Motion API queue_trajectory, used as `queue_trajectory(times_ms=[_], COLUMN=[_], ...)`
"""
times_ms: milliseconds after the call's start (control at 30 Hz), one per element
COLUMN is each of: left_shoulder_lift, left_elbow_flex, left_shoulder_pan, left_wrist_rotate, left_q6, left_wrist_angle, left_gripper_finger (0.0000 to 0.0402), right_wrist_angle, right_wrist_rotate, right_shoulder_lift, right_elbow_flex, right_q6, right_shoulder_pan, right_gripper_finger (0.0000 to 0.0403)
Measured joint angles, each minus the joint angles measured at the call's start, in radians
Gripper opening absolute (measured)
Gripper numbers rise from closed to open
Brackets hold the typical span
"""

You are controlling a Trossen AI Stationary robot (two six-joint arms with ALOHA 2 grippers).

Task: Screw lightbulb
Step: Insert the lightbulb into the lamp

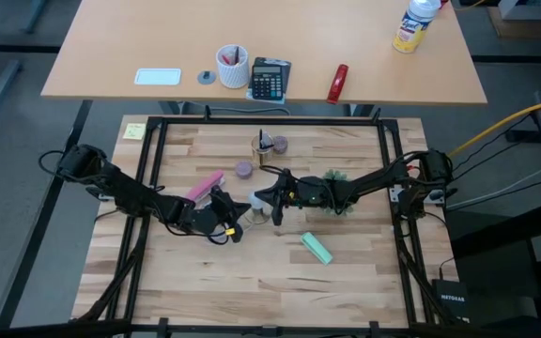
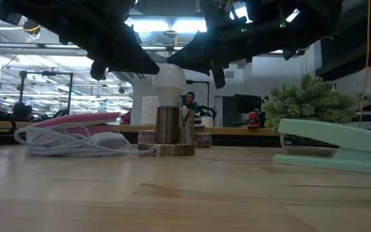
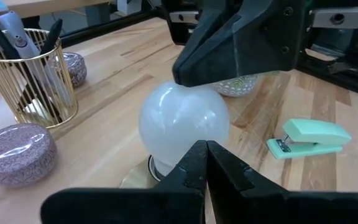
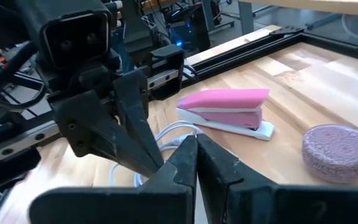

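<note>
frosted-white lightbulb (image 2: 169,84) — upright, mid-table, base down in a metal socket

Lightbulb (image 1: 260,206) upright at bench (image 1: 186,272) centre, between left claw (image 1: 236,228) and right claw (image 1: 272,199), stapler (image 1: 316,248) nearer the front, right.

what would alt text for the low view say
A white lightbulb stands upright in a metal socket on a wooden table, with two dark robot arms overhead. A pink stapler and white cable lie on one side, a mint stapler and plant on the other.
</note>
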Motion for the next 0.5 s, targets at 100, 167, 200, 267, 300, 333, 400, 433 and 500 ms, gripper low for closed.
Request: queue_trajectory(times_ms=[100,167,200,267,300,333,400,433,500], left_shoulder_lift=[-0.001,-0.001,-0.001,-0.001,-0.001,-0.001,-0.001,-0.001,-0.001], left_elbow_flex=[0.0,0.0,0.0,0.0,0.0,0.0,0.0,0.0,0.0], left_shoulder_pan=[0.0,0.0,0.0,0.001,0.001,0.002,0.003,0.004,0.006], left_wrist_rotate=[-0.012,-0.025,-0.032,-0.047,-0.055,-0.062,-0.073,-0.079,-0.089], left_q6=[-0.011,-0.012,-0.012,-0.012,-0.012,-0.012,-0.012,-0.012,-0.011], left_wrist_angle=[-0.006,-0.007,-0.008,-0.01,-0.011,-0.011,-0.012,-0.01,-0.004], left_gripper_finger=[0.0001,0.0001,0.0001,0.0001,0.0001,0.0001,0.0001,0.0001,0.0001], right_wrist_angle=[0.0,0.0,0.0,0.0,0.0,0.0,0.0,0.0,0.0], right_wrist_rotate=[-0.006,-0.007,-0.012,-0.015,-0.018,-0.022,-0.034,-0.047,-0.059], right_shoulder_lift=[0.0,0.0,0.0,0.0,0.0,0.0,0.0,0.0,0.0], right_elbow_flex=[0.0,0.0,0.0,0.0,0.0,0.0,0.0,0.0,0.0], right_q6=[0.015,0.036,0.045,0.06,0.063,0.066,0.078,0.085,0.09], right_shoulder_pan=[0.0,0.0,0.0,0.001,0.001,0.002,0.002,0.002,0.003], right_gripper_finger=[0.0014,0.0014,0.0014,0.0014,0.0014,0.0014,0.0014,0.0014,0.0014])
